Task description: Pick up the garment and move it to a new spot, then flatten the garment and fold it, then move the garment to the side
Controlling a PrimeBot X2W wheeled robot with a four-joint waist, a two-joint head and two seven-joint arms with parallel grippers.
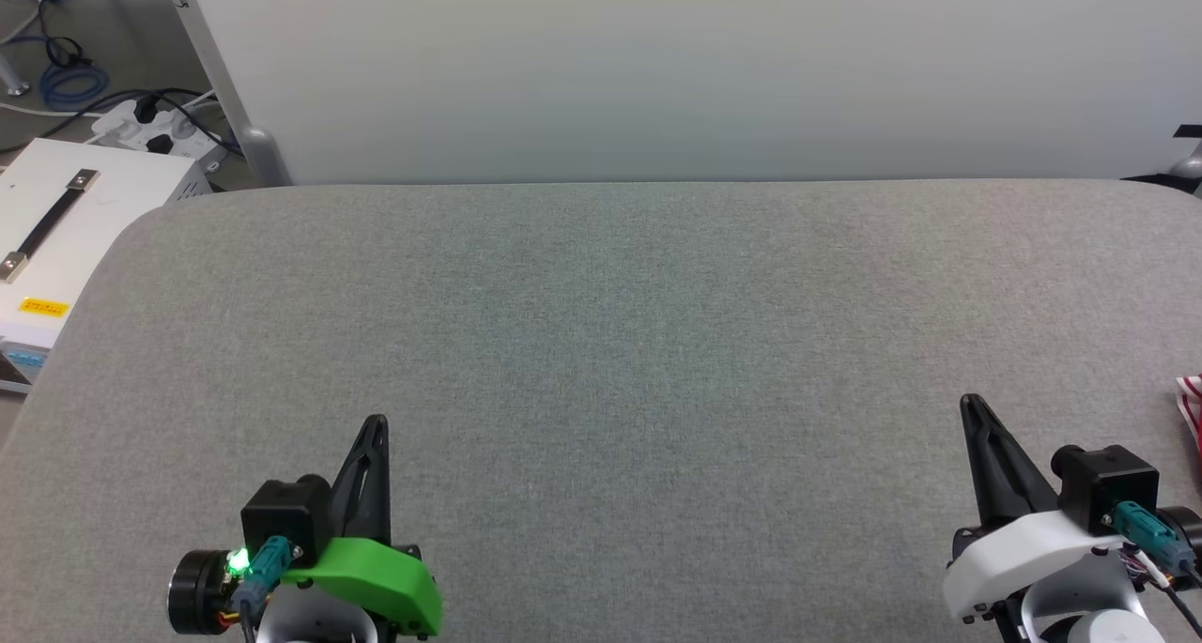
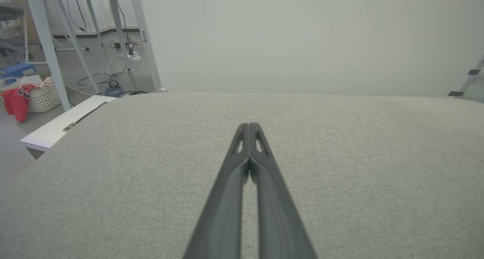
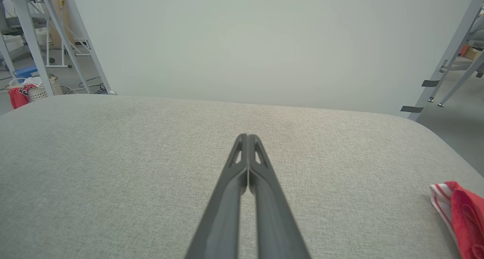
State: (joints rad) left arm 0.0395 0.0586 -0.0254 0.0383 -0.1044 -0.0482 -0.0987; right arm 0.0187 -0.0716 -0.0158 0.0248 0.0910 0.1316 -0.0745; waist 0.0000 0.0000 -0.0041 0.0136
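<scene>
Two grippers sit low over the grey counter (image 1: 601,324): the left gripper (image 1: 376,424) and the right gripper (image 1: 969,404), each with fingers pressed together tip to tip. Broad open cloth runs between them and out to the rounded far edge. The garment (image 1: 1193,408) lies bunched at the counter's right edge, near the right gripper but apart. A white box (image 1: 84,221) stands off the left corner, and a pale panel (image 1: 657,61) backs the far edge.

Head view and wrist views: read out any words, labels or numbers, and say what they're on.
Nothing can be read.
Too small to read: the yellow label on the white case.
Blurred: dark marks on the red cloth at the basket.
No lettering on the visible edge of the garment.
</scene>
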